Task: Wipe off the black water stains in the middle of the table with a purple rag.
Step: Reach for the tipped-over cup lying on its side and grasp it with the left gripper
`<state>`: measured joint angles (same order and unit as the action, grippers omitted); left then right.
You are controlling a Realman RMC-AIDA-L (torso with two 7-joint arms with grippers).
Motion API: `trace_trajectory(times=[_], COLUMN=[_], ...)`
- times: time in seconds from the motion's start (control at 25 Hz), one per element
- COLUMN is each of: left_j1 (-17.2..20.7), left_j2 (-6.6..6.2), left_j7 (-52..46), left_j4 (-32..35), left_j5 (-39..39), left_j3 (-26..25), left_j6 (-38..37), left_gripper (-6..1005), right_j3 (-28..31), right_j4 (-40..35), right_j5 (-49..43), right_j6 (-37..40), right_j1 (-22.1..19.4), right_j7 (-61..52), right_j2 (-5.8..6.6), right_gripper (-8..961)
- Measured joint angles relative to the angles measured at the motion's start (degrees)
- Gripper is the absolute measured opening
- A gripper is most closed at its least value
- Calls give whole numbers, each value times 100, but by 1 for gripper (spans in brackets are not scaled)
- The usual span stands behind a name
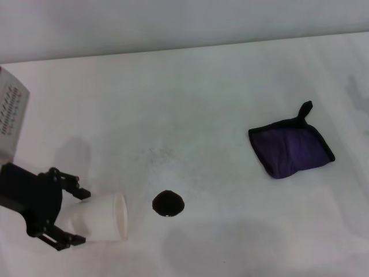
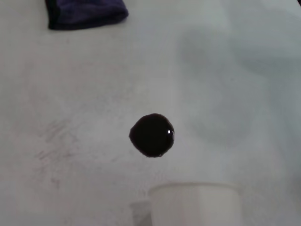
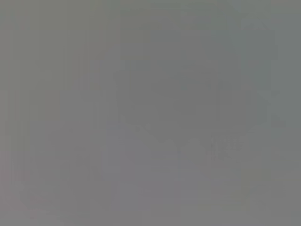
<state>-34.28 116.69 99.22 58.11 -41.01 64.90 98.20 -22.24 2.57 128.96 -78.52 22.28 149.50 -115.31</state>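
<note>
White cup (image 1: 104, 217), black stain (image 1: 168, 203), white table (image 1: 202, 86)

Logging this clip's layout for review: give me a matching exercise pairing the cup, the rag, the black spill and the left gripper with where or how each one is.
Things:
1. white paper cup
2. purple rag
3. black water stains
4. left gripper

States:
A. one glossy round blob on the table, just off the cup's mouth
B. lying flat and untouched on the robot's right side, loop toward the far edge
C. on its side, mouth toward the blob
D. open around the cup at the near left

Pairs: 1-C, 2-B, 3-A, 4-D

The right gripper is not in view.
</note>
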Motion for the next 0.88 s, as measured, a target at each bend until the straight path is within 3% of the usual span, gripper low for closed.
trace_trajectory(times=[0.32, 0.88], left_j1=[46, 211], left_j2=[183, 213], left_j7=[209, 355], left_j4=[-404, -612], left_j5=[156, -394], left_j3=[36, 21], left_j6=[-439, -751], left_gripper=[876, 864], right_j3=[-97, -159], right_j4=[6, -37], right_j5=[-4, -3], right_j6=[-72, -36], right_j1=[-27, -187], right_j7=[38, 86], right_j2=[7, 36], right_gripper=[859, 858])
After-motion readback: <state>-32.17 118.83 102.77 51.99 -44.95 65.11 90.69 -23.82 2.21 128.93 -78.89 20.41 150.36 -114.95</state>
